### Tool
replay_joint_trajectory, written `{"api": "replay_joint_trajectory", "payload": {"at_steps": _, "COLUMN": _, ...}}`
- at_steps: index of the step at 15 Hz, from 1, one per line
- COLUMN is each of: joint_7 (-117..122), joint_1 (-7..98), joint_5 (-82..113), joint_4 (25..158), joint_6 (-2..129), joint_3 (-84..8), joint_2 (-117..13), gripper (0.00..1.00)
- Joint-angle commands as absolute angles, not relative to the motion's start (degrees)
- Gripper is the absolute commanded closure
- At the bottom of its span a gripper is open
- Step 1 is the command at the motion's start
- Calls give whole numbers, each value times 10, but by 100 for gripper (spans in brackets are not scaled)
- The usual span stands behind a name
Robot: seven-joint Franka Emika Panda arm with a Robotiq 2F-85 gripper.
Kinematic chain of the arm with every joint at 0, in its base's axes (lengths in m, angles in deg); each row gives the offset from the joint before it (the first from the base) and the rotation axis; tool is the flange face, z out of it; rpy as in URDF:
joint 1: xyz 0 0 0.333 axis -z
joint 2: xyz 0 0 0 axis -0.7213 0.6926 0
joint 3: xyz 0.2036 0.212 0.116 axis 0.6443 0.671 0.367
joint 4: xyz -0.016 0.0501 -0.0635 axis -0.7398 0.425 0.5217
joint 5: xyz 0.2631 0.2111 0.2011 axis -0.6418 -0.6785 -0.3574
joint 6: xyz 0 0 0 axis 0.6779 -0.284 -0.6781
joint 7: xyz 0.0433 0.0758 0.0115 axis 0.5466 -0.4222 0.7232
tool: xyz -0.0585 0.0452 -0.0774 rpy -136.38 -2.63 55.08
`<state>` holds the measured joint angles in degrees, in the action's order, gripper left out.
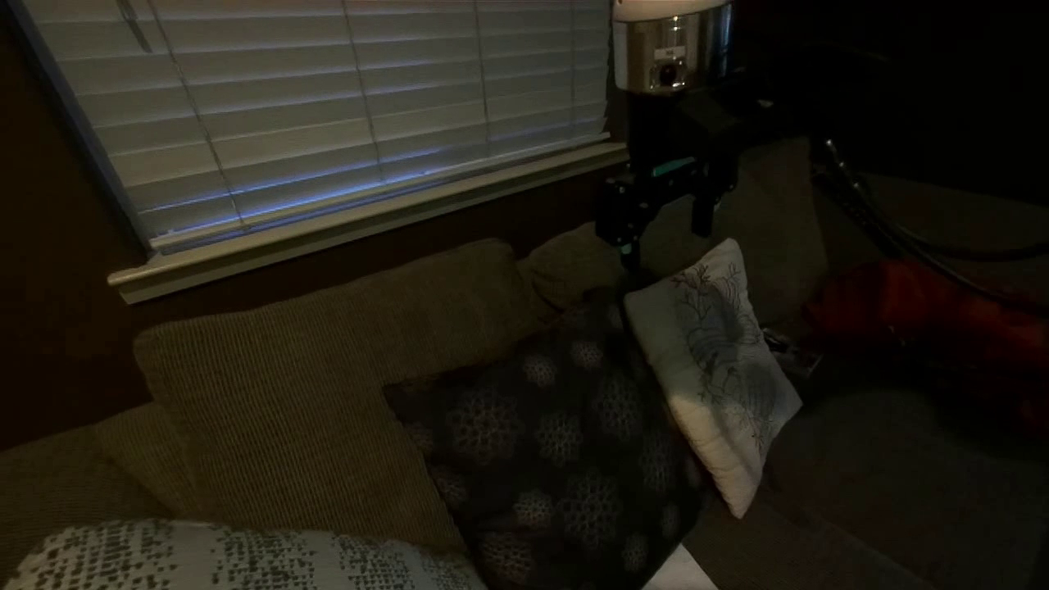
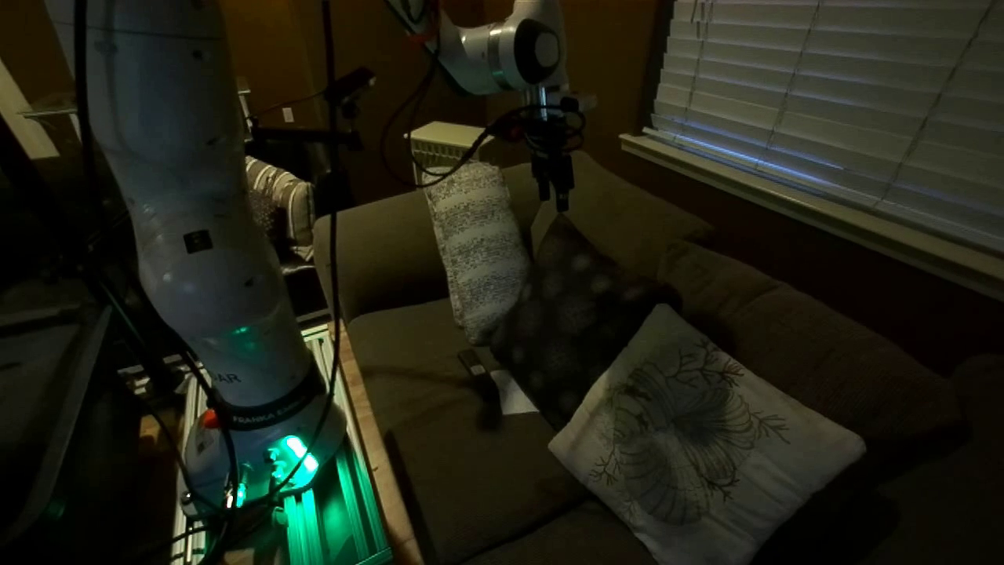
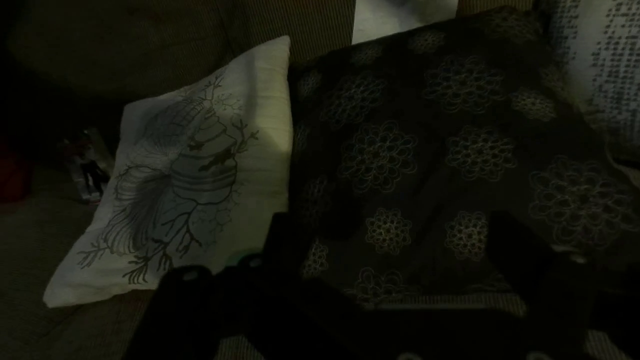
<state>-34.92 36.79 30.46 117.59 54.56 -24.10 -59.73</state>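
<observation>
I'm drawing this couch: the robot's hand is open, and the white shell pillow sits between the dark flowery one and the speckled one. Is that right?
Not quite: the wrist view shows the dark flowery pillow between the white shell pillow and the speckled pillow. The hand is indeed open.

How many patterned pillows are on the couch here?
3: a dark flowered pillow in the middle, a white shell-print pillow on one side of it and a speckled pillow on the opposite side, all visible in both exterior views. More could be hidden in the dark areas.
</observation>
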Motion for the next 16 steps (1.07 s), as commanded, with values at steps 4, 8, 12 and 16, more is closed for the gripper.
{"api": "replay_joint_trajectory", "payload": {"at_steps": 4, "joint_7": -450, "joint_1": 348, "joint_5": 348, "joint_4": 1185, "joint_6": 697, "joint_3": -287, "joint_2": -552, "gripper": 0}}
{"api": "replay_joint_trajectory", "payload": {"at_steps": 8, "joint_7": -478, "joint_1": 330, "joint_5": 353, "joint_4": 1164, "joint_6": 755, "joint_3": -315, "joint_2": -500, "gripper": 0}}
{"api": "replay_joint_trajectory", "payload": {"at_steps": 12, "joint_7": -501, "joint_1": 307, "joint_5": 343, "joint_4": 1129, "joint_6": 785, "joint_3": -347, "joint_2": -447, "gripper": 0}}
{"api": "replay_joint_trajectory", "payload": {"at_steps": 16, "joint_7": -515, "joint_1": 288, "joint_5": 327, "joint_4": 1077, "joint_6": 797, "joint_3": -371, "joint_2": -393, "gripper": 0}}
